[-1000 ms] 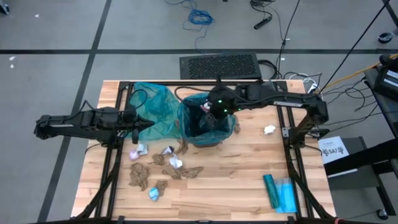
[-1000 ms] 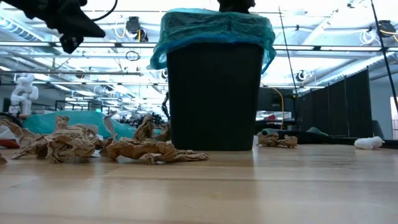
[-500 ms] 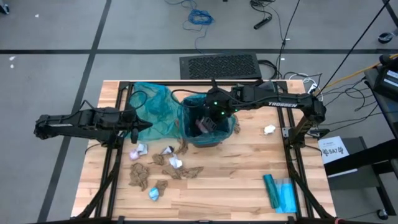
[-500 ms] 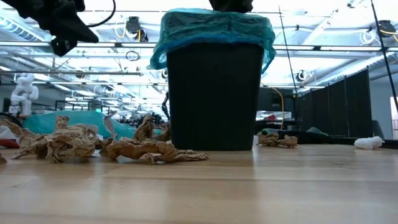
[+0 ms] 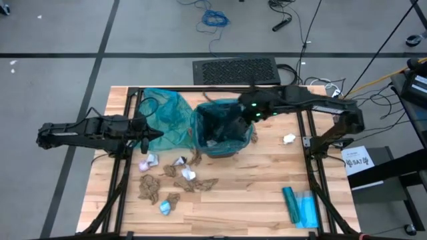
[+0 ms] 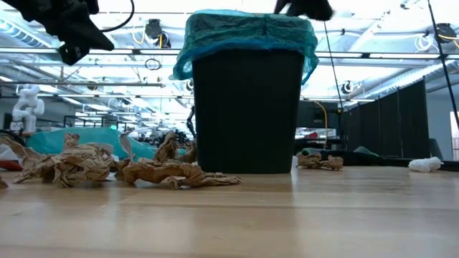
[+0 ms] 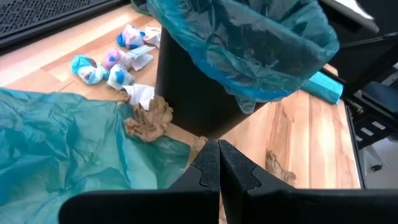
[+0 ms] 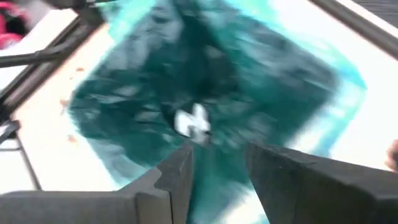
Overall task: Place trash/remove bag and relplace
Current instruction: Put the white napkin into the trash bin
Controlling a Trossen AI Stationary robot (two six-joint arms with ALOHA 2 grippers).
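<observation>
The right gripper (image 8: 217, 165) hangs over the mouth of the black bin (image 6: 247, 107) with its fingers (image 8: 177, 171) spread apart and nothing between them. Past the fingertips, down inside the teal bin liner (image 8: 261, 81), lies a small white paper wad (image 8: 193, 121), clear of both fingers.

The left gripper (image 7: 218, 163) waits beside the bin with its fingers pressed together on nothing. Beneath and beside those fingers spreads a loose teal bag (image 7: 68, 149). Just beyond their tips, a brown paper wad (image 7: 149, 119) lies at the foot of the bin, and farther out is a cluster of white and pale-blue wads (image 7: 115, 59).

More trash (image 5: 170, 180) is scattered on the wooden table (image 5: 247, 200), well apart from the right gripper's fingers, with one white wad (image 5: 289, 139) off alone.
</observation>
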